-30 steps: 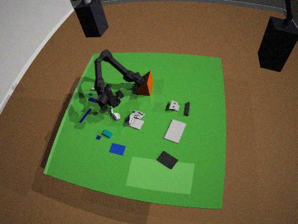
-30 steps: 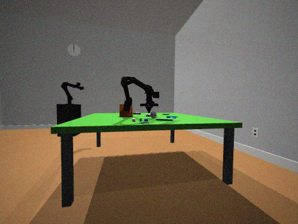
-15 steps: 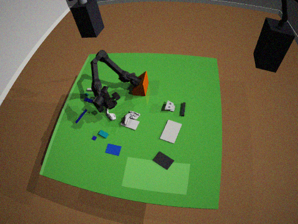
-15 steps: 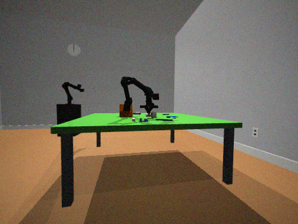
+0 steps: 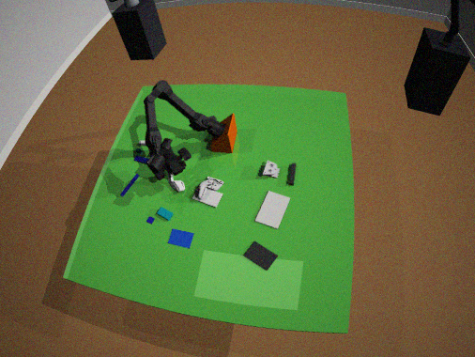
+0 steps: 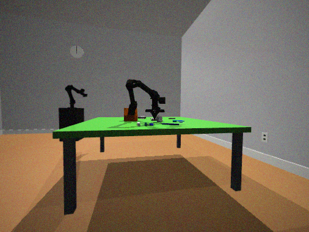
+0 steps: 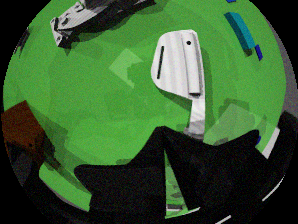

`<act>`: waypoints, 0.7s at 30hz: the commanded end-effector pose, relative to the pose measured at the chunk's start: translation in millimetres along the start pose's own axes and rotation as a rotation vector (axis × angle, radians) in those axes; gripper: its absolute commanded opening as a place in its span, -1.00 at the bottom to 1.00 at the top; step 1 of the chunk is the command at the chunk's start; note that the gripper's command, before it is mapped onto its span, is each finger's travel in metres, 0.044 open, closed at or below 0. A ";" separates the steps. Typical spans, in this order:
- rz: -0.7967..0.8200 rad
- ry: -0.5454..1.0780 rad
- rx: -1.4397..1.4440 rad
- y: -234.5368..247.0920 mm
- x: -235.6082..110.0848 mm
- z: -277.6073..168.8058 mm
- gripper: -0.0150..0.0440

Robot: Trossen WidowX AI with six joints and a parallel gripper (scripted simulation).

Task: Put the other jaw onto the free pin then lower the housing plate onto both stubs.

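The loose white jaw (image 5: pixel 177 184) (image 7: pixel 177 62) lies on the green table top, with a slot and a small hole in its broad end. My gripper (image 7: pixel 160 131) (image 6: pixel 154 118) is shut, with nothing seen between its fingertips. The fingertips are low, beside the jaw's narrow end; whether they touch it I cannot tell. The white base (image 5: pixel 214 198) stands nearby with the other jaw on it; it shows partly at the top of the wrist view. The pins are too small to make out. A white piece with two dark holes (image 5: pixel 270 169), seemingly the housing plate, lies farther right.
An orange wedge block (image 5: pixel 226 136) (image 7: pixel 22 130) stands by the arm's base. A teal block (image 5: pixel 164 213) (image 7: pixel 240 30), a blue plate (image 5: pixel 181 239), a blue bar (image 5: pixel 130 185), a white panel (image 5: pixel 273 209), a black plate (image 5: pixel 260 256) and a black bar (image 5: pixel 292 174) lie around.
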State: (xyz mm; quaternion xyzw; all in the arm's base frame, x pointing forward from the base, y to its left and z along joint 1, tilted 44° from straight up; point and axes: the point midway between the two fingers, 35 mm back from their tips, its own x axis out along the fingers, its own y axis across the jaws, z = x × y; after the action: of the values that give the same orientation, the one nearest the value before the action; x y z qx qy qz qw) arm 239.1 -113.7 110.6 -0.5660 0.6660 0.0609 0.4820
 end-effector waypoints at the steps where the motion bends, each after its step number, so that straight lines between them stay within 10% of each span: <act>1: -0.004 -0.005 0.002 -9.1 -1.5 0.9 -0.49; 21: -0.004 -0.006 0.004 -42.0 -1.3 1.3 -0.49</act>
State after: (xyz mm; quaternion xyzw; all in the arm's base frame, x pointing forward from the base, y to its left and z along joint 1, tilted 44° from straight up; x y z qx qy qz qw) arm 267.8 -125.3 126.9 -0.5657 0.6653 0.0599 0.4836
